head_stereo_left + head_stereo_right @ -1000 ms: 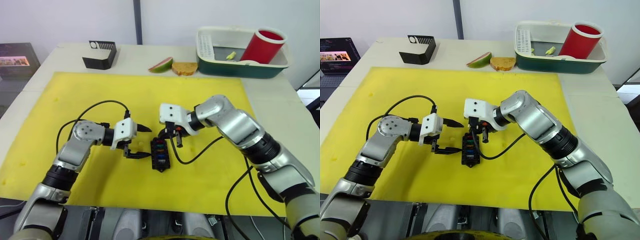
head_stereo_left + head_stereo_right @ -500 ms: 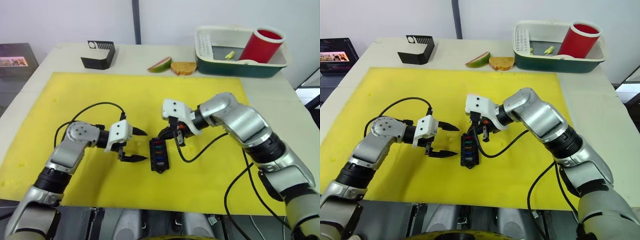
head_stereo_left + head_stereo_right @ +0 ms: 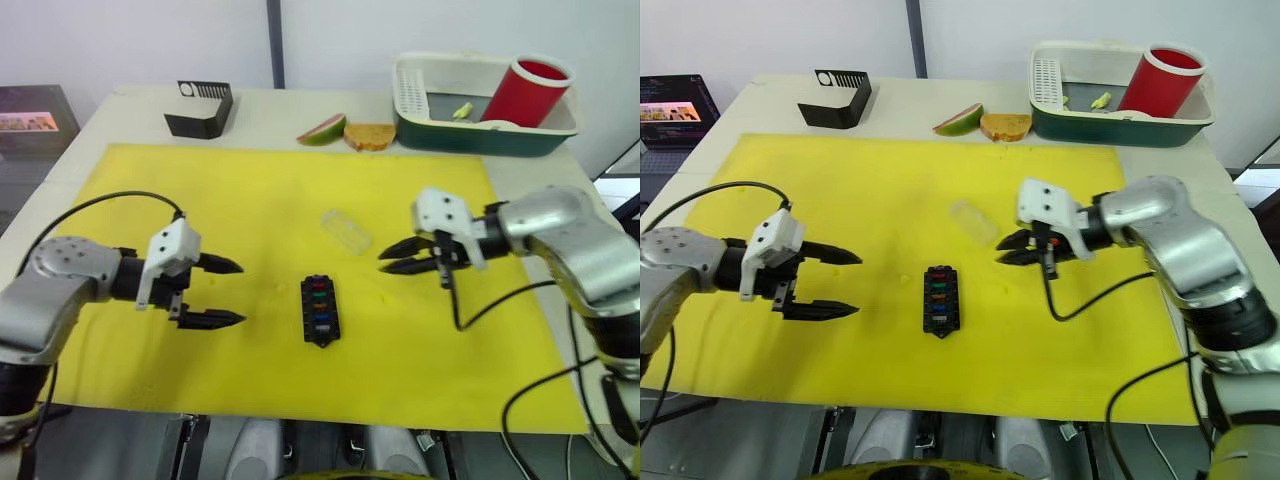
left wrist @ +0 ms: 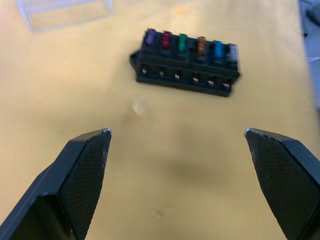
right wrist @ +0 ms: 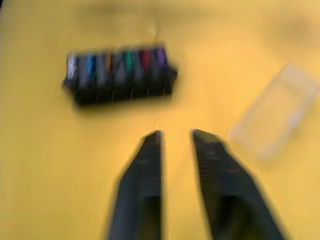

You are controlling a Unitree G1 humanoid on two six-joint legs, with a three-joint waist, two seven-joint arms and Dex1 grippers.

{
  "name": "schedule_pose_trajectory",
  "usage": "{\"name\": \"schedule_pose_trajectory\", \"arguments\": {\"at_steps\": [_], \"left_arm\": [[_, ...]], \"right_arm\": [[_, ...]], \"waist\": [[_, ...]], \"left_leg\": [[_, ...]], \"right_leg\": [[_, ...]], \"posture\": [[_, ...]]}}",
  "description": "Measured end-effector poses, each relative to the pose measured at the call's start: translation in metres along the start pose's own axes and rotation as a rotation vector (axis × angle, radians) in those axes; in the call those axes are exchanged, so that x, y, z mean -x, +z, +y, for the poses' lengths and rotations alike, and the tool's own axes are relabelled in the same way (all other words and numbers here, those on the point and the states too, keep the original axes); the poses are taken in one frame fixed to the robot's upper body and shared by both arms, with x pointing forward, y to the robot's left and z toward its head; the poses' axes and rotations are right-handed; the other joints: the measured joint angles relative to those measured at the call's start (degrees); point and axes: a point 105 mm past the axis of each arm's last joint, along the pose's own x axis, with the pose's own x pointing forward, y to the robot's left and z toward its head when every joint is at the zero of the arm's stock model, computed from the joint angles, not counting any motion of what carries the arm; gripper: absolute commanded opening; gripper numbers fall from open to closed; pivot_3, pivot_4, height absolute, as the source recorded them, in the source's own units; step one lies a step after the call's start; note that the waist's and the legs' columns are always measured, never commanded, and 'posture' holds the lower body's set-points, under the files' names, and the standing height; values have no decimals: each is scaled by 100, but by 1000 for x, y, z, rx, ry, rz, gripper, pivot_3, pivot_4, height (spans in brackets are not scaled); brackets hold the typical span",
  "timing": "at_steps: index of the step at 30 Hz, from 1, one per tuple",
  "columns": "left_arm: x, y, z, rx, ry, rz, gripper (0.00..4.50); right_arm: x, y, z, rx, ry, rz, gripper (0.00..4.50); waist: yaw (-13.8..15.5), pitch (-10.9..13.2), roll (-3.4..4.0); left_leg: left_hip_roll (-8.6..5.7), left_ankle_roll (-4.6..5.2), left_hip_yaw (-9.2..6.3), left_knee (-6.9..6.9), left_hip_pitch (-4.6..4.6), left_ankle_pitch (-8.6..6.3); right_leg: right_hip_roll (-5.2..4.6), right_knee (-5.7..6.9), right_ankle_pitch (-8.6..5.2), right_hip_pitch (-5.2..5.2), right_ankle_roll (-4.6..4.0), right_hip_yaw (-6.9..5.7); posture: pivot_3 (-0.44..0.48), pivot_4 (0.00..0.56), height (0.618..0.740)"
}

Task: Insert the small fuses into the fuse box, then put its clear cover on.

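The black fuse box (image 3: 318,310) lies on the yellow mat (image 3: 150,190), near its front middle. Several small fuses (image 4: 181,41) in purple, red, green, amber, blue and grey stand in a row in its slots. The clear cover (image 3: 347,232) lies flat on the mat just behind the box and slightly to its right. My left gripper (image 3: 241,292) hovers to the left of the box, open wide and empty. My right gripper (image 3: 381,262) is to the right of the cover, its fingers (image 5: 150,150) nearly together with nothing between them.
A black slotted stand (image 3: 200,108) sits at the back left of the table. A fruit slice (image 3: 322,129) and a piece of bread (image 3: 369,136) lie behind the mat. A white-and-green basin (image 3: 480,135) with a red cup (image 3: 535,92) stands back right.
Both grippers have pulled away from the fuse box, the left one leftward and the right one rightward. The clear cover, hidden behind the right gripper before, now shows.
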Motion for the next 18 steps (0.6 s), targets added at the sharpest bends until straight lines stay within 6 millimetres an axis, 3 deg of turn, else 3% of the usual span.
{"name": "schedule_pose_trajectory", "arguments": {"at_steps": [4, 11, 18], "left_arm": [[22, -23, -14, 102, 31, 63, 4500], [53, -43, -18, 149, 126, 124, 4500], [53, -31, -9, 92, 136, 107, 4500]], "right_arm": [[30, -21, 6, -69, -30, 38, 4469], [60, -60, 8, -165, -114, 112, 4469], [72, -63, 8, -179, -165, 127, 4469]], "waist": [[-13, 0, 3], [28, 3, 7], [13, 3, 14]], "left_leg": [[4, -7, 0, -4, 11, 2], [-1, -8, 2, -6, 10, -1], [-1, -10, 3, -15, 10, 0]], "right_leg": [[-1, 1, -2, 7, -4, 1], [-15, -5, -15, 7, -27, 0], [-16, -5, -15, 4, -28, 1]], "posture": [[0, 150, 740], [0, 150, 740], [0, 150, 740]]}}
